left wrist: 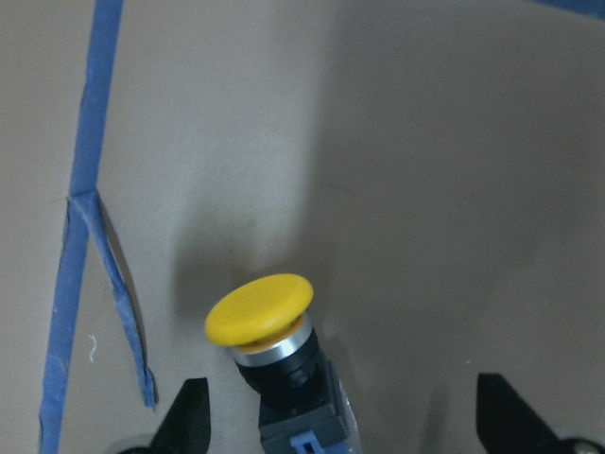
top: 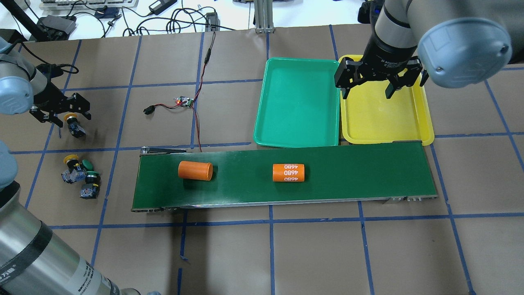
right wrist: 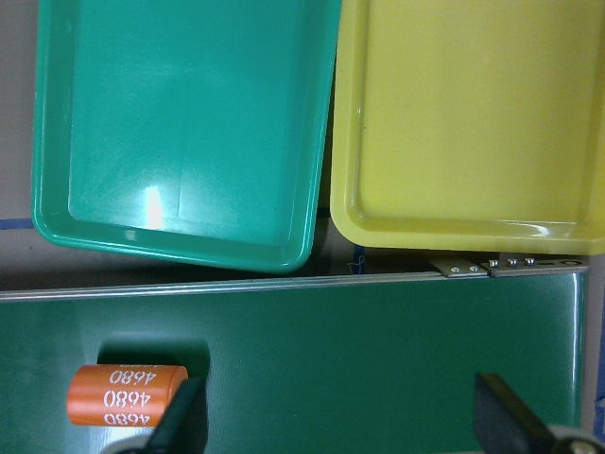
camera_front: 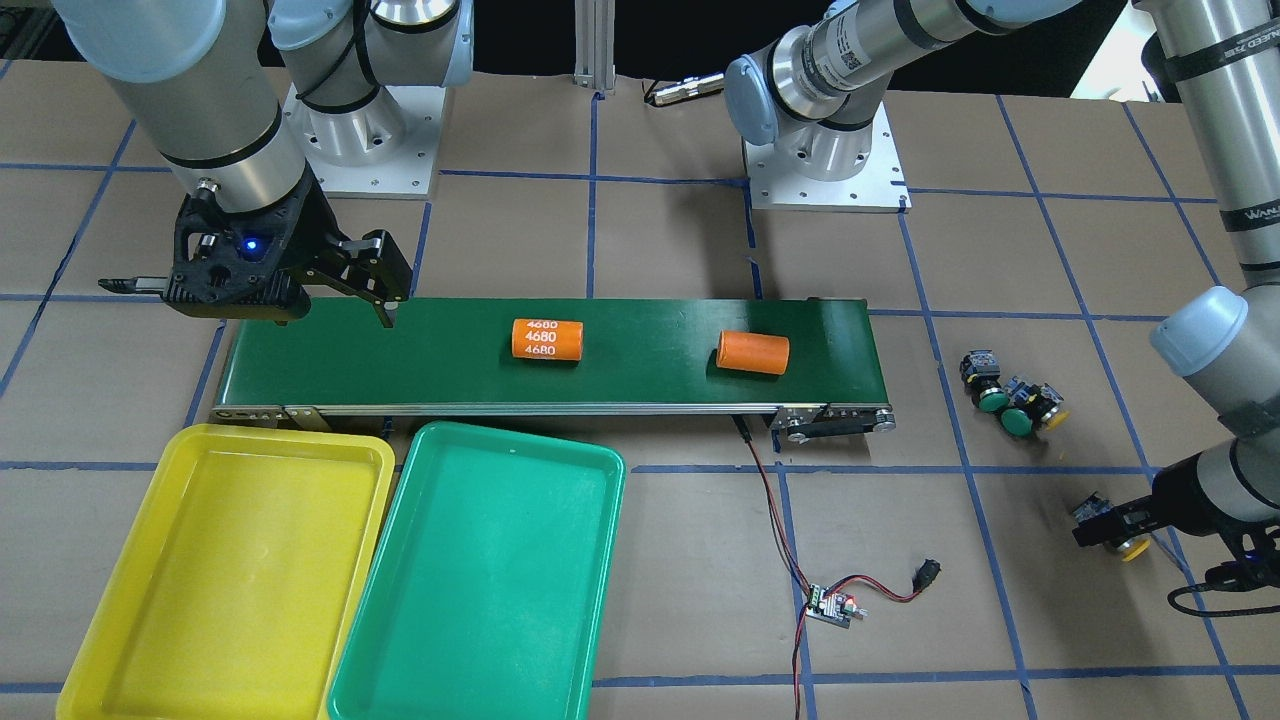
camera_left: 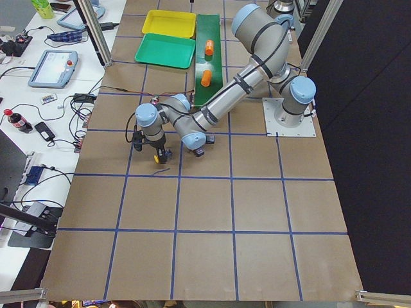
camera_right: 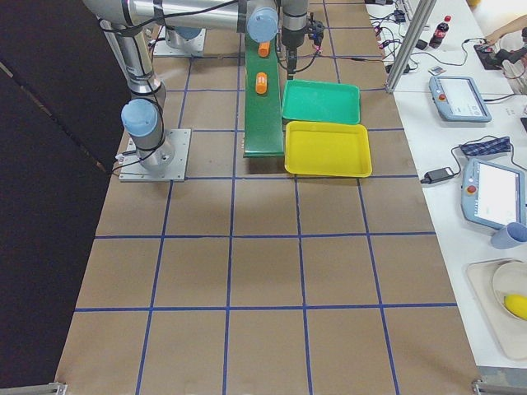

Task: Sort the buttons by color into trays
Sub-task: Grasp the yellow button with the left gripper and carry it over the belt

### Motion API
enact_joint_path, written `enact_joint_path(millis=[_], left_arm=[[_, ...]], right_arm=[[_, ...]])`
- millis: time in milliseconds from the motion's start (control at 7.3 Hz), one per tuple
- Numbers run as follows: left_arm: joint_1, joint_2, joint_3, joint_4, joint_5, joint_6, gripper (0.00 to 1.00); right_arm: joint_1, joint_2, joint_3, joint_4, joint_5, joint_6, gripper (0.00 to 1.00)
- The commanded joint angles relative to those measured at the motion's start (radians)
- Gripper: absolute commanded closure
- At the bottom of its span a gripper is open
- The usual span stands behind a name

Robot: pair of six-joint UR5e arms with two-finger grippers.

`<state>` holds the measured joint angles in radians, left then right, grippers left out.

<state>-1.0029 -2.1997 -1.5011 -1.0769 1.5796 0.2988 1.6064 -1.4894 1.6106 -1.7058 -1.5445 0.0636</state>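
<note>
Left gripper, right gripper: fingers spread.

The only print that reads clearly is on an orange cylinder lying near the middle of the green conveyor belt. White digits "4680" run in three rows on its side in the front-facing view. From overhead the same cylinder shows "4680" upside down, and so does the right wrist view.

The silver tube of the left arm carries a black band with white letters starting "WAN"; the rest is unclear. The right arm has a line of white print near its wrist, too small to read.
</note>
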Motion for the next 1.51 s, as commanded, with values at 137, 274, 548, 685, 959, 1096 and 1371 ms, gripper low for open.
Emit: enact_joint_path(millis=[137, 274, 548, 685, 959, 1096, 1371], left_arm=[[0.017, 0.006, -0.022, -0.006, -0.001, 0.014, 1.0], [0.018, 0.02, -0.015, -0.049, -0.003, 0.016, 1.0], [-0.038, 0.128, 0.042, -0.305, -0.004, 0.038, 1.0], [-0.098, 0.185, 0.05, -0.366, -0.004, 0.055, 1.0], [-0.222, 0.306, 0.018, -0.551, 0.0, 0.049, 1.0], [-0.252, 0.349, -0.031, -0.586, -0.009, 0.045, 1.0], [-0.323, 0.42, -0.196, -0.519, -0.015, 0.007, 1.0]], right_arm=[[-0.002, 0.0, 0.0, 0.0, 0.001, 0.001, 0.0], [-0.002, 0.001, 0.0, 0.0, 0.001, 0.001, 0.0], [-0.002, 0.001, 0.0, 0.0, 0.001, 0.002, 0.0], [-0.002, 0.001, 0.002, 0.0, 0.001, 0.002, 0.0], [-0.003, 0.001, 0.002, 0.0, 0.001, 0.002, 0.0], [0.0, 0.001, 0.002, 0.0, 0.001, 0.002, 0.0], [0.0, 0.001, 0.002, 0.0, 0.001, 0.002, 0.0]])
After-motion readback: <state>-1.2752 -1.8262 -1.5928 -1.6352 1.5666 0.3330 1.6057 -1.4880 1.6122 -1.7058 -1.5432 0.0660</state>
